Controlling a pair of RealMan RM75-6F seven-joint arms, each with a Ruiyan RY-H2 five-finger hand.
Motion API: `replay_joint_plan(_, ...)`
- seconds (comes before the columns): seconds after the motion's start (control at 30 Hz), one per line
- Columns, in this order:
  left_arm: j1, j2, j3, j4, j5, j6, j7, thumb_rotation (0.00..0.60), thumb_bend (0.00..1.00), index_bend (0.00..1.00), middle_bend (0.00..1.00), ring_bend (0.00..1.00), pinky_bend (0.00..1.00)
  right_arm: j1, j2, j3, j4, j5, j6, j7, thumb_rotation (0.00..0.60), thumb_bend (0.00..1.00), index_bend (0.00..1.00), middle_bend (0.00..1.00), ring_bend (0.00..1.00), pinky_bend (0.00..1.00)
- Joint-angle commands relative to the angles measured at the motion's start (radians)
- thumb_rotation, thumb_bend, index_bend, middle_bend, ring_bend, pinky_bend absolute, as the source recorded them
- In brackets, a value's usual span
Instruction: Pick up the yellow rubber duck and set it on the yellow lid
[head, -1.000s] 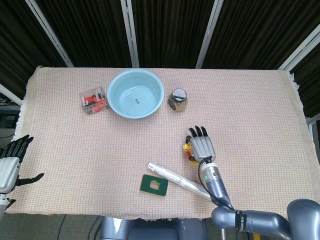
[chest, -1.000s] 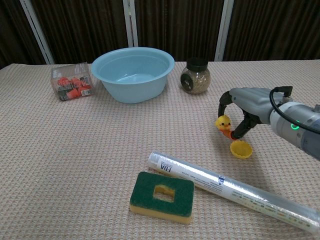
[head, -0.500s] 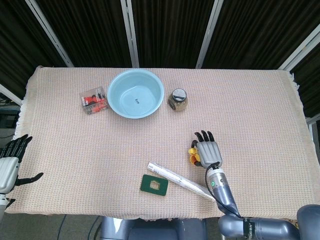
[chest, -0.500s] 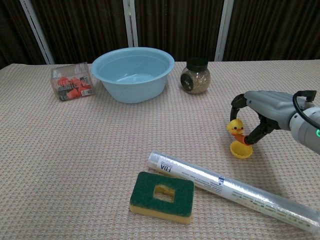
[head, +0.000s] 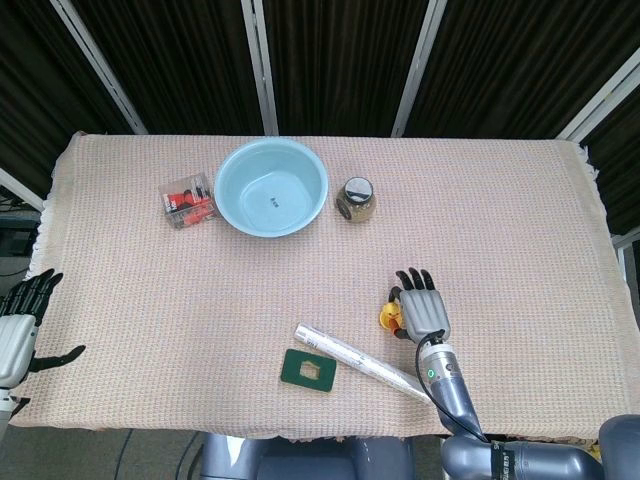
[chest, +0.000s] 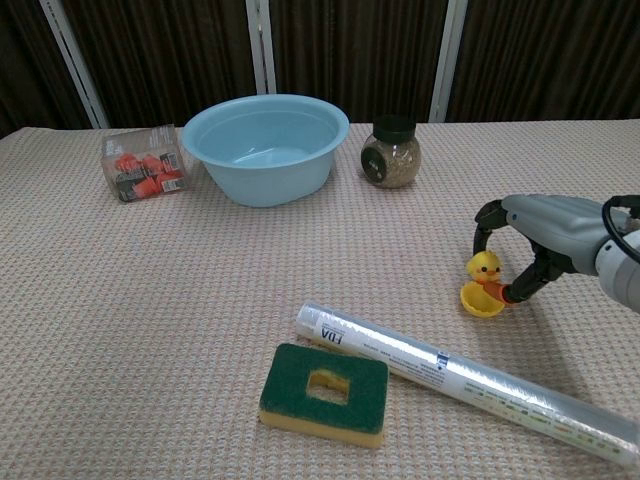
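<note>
The yellow rubber duck (chest: 486, 268) stands upright on the yellow lid (chest: 478, 303), at the right of the table. My right hand (chest: 550, 225) arches over it from the right, one finger curled down on the duck's far side and the thumb against its orange base, pinching it. From the head view the right hand (head: 422, 310) covers only part of the duck (head: 391, 318) and the lid. My left hand (head: 20, 320) hangs off the table's left edge, fingers spread and holding nothing.
A clear tube (chest: 460, 378) lies diagonally just in front of the lid, with a green sponge (chest: 324, 393) to its left. At the back stand a light blue bowl (chest: 265, 148), a glass jar (chest: 391, 153) and a clear box of red things (chest: 144, 162).
My right hand carried the duck to the right and down until it stood on the lid. The lid and my left hand stayed where they were.
</note>
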Motion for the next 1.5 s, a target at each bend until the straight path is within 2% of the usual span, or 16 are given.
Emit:
replay_joint_plan(0.03,0.0,0.0,0.0,0.0,0.001,0.0,0.001,0.6,0.09,0.0,0.0,0.0,0.0,-0.002,-0.001,-0.002,-0.002,-0.001,0.0,0.0,0.6,0.39,0.48,0.1,0.0,0.0)
replay_joint_plan(0.37,0.003,-0.002,0.002,0.002,0.011,0.009,-0.007,0.6,0.1,0.0,0.0,0.0,0.0,-0.005,-0.014,0.0,0.013,0.017,-0.007,-0.011,0.6,0.36,0.45,0.08,0.0,0.0)
replay_joint_plan(0.73,0.002,-0.001,0.001,0.002,0.009,0.007,-0.011,0.6,0.09,0.0,0.0,0.0,0.0,-0.006,-0.007,0.002,0.014,0.057,-0.018,-0.038,0.6,0.27,0.29,0.0,0.0,0.0)
replay_joint_plan(1.1,0.002,-0.001,0.0,0.001,0.005,0.007,-0.008,0.6,0.09,0.0,0.0,0.0,0.0,-0.007,0.016,0.008,-0.026,0.046,-0.002,-0.047,0.6,0.26,0.24,0.0,0.0,0.0)
replay_joint_plan(1.27,0.004,0.0,0.001,0.003,0.008,0.01,-0.009,0.6,0.09,0.0,0.0,0.0,0.0,-0.021,0.076,0.014,-0.081,0.0,0.03,-0.034,0.6,0.24,0.19,0.0,0.0,0.0)
replay_joint_plan(1.4,0.007,0.002,0.002,0.002,0.013,0.016,-0.012,0.6,0.09,0.0,0.0,0.0,0.0,-0.046,0.152,0.004,-0.135,-0.052,0.061,-0.016,0.6,0.18,0.13,0.0,0.0,0.0)
replay_joint_plan(1.43,0.01,0.003,0.004,-0.002,0.021,0.025,-0.011,0.6,0.09,0.0,0.0,0.0,0.0,-0.073,0.204,-0.023,-0.166,-0.096,0.086,-0.008,0.6,0.15,0.1,0.0,0.0,0.0)
replay_joint_plan(1.5,0.013,0.003,0.007,-0.003,0.028,0.031,-0.009,0.6,0.1,0.0,0.0,0.0,0.0,-0.093,0.243,-0.048,-0.188,-0.14,0.093,0.014,0.6,0.11,0.07,0.0,0.0,0.0)
